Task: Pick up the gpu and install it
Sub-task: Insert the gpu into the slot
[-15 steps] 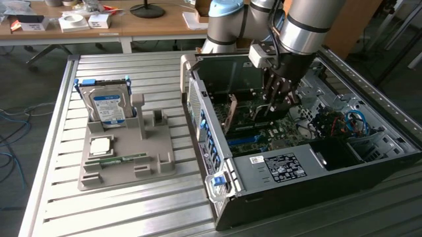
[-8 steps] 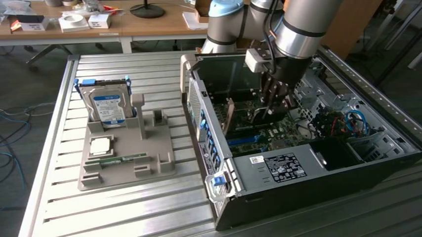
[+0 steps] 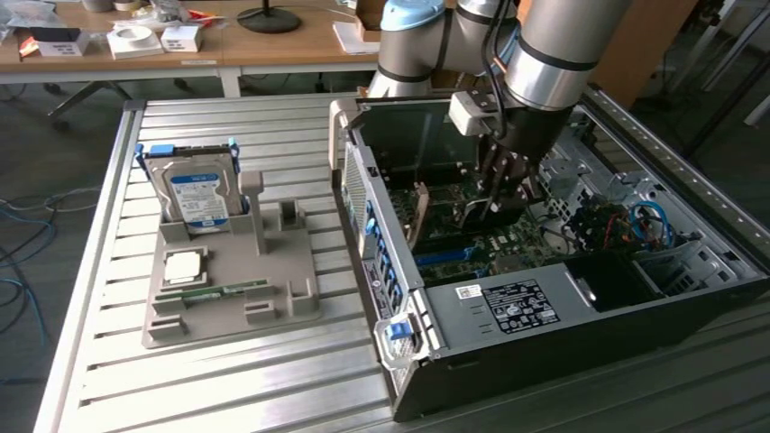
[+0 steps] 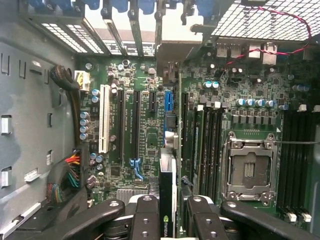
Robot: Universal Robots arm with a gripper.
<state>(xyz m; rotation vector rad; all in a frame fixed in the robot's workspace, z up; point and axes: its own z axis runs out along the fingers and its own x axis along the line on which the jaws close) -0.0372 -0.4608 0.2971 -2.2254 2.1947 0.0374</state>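
The gpu (image 4: 167, 192) hangs edge-on inside the open computer case (image 3: 506, 361), pinched between the jaws of the gripper (image 4: 170, 202). Its long axis runs parallel to the black slots (image 4: 136, 120) on the motherboard (image 4: 120, 75) beyond it, roughly in line with the short blue slot (image 4: 168, 102).

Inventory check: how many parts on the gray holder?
3: hard drive upright at the far end of the holder, CPU flat midway, memory stick lying beside the CPU. Others may be hidden.
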